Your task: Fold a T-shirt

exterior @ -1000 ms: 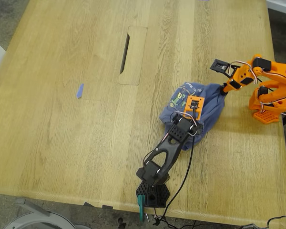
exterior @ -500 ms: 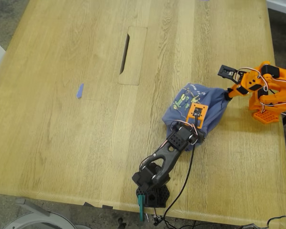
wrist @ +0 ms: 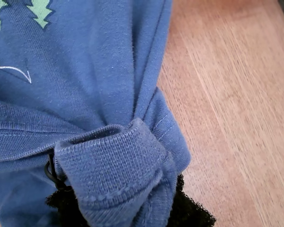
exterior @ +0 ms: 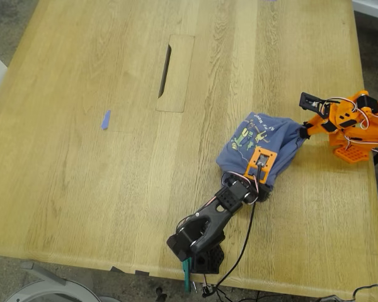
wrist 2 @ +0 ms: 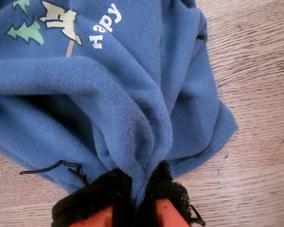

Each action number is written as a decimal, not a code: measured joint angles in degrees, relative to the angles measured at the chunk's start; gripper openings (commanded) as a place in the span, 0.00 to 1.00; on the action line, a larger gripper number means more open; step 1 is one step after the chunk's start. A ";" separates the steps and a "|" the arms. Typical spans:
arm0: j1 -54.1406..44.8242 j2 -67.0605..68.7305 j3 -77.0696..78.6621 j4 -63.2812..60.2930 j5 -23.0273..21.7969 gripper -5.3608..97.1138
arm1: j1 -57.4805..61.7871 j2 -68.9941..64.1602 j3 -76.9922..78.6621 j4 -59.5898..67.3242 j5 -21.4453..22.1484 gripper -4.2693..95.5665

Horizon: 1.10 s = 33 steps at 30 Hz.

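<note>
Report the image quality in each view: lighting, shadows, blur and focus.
Exterior view: even, soft light, only faint shadows under the arms, the T-shirt and table grain sharp. First wrist view: fabric weave crisp, my first gripper mostly buried in cloth. Second wrist view: knit and wood grain clear, deep shadow in the folds, my second gripper slightly soft at the edge.

My first gripper (wrist: 132,208) jaws clamped, my second gripper (wrist 2: 142,198) jaws clamped
</note>
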 measured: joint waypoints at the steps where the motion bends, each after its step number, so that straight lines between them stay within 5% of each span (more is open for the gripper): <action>1: 0.26 0.44 0.62 -0.70 0.35 0.05 | -0.44 0.26 0.53 0.00 -0.09 0.04; 13: 2.37 1.85 5.10 -3.78 3.87 0.05 | -5.45 1.32 2.64 0.26 -0.44 0.04; 16: 2.37 1.85 5.10 -2.81 4.66 0.16 | -5.62 1.32 2.72 0.18 -0.44 0.05; 21: 3.69 2.02 5.10 0.53 4.48 0.32 | -5.71 1.32 2.90 0.70 -0.18 0.25; 28: 5.45 2.02 5.19 2.02 2.99 0.58 | -5.54 1.32 3.08 0.70 0.26 0.35; 33: 5.54 2.02 5.10 2.02 2.90 0.63 | -5.36 -0.53 1.14 0.62 0.26 0.40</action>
